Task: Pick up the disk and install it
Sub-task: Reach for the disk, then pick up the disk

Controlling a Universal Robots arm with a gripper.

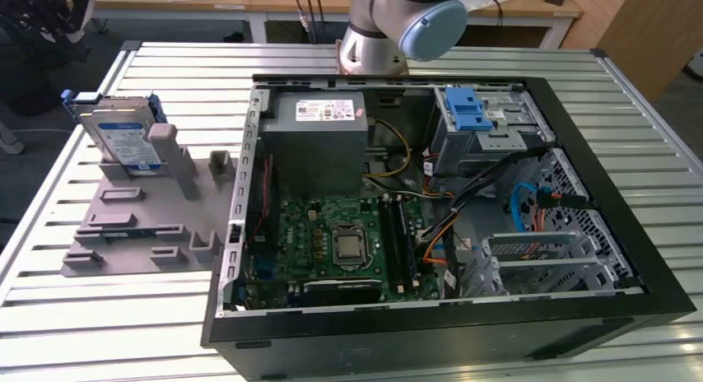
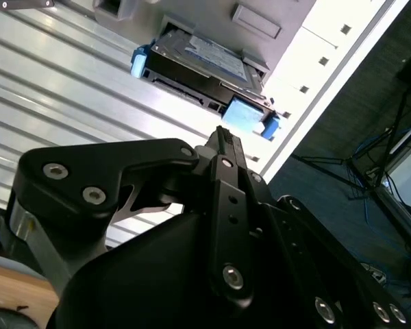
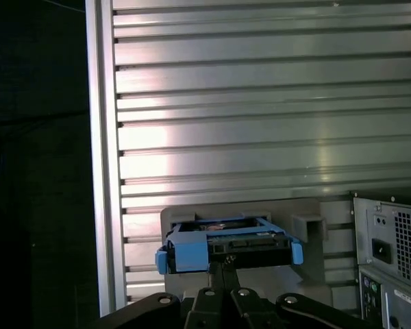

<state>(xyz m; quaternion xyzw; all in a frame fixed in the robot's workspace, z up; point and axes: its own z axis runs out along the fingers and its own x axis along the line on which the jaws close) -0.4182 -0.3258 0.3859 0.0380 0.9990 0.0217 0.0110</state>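
disk (image 1: 115,135) upright in grey holder (image 1: 115,234), on bench (image 1: 66,316) just outside open computer case (image 1: 648,258), on the exterior view's left | claw (image 3: 222,266) closed, empty, off the disk | pick-up and install both left

the flat rectangular silver metal disk (image 1: 118,139) wore a blue-and-white label and a blue plastic frame. in the first wrist view the disk (image 3: 226,245) showed that frame bright blue around a dark edge. the moulded plastic stand (image 1: 132,225) was plain matte grey. the ribbed aluminium table (image 1: 66,316) was silver, striped with dark grooves. the open computer case (image 1: 439,337) was black, its circuit board (image 1: 329,234) green, its big metal box (image 1: 318,156) grey with a white sticker, its ridged plastic latch (image 1: 470,110) blue. the jointed gripper (image 2: 222,135) was matte black with silver screws.
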